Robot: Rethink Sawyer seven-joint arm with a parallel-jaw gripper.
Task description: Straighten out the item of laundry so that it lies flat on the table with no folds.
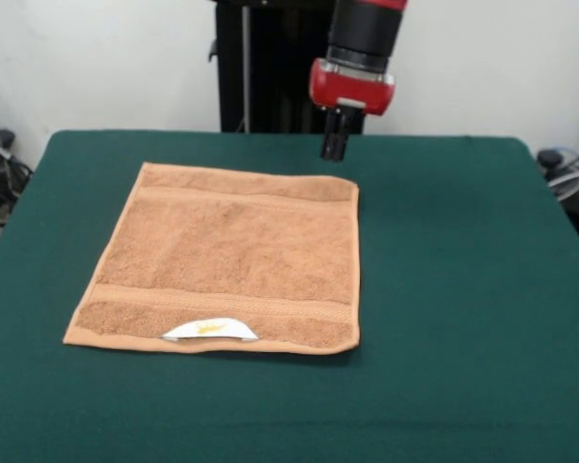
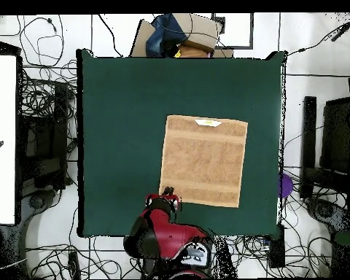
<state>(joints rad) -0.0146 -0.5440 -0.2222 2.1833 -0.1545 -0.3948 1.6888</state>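
The item of laundry [image 1: 230, 258], a tan terry towel with woven border bands, lies spread out on the green table [image 1: 463, 289]. Its white label with a yellow mark [image 1: 210, 330] shows at the near edge in the front view. From overhead the towel [image 2: 204, 160] is a near-square patch right of the table's middle. My gripper [image 1: 335, 145] hangs above the table just beyond the towel's far right corner, touching nothing. Overhead, the gripper [image 2: 168, 194] sits by the towel's lower left corner. Its tip reads as one dark block, so the fingers' spacing is not visible.
The table [image 2: 119, 131] has broad green surface left of the towel in the overhead view. Cables, dark boxes and a white panel [image 2: 3, 138] lie on the floor around it. A cardboard box [image 2: 181, 33] sits past the table's top edge.
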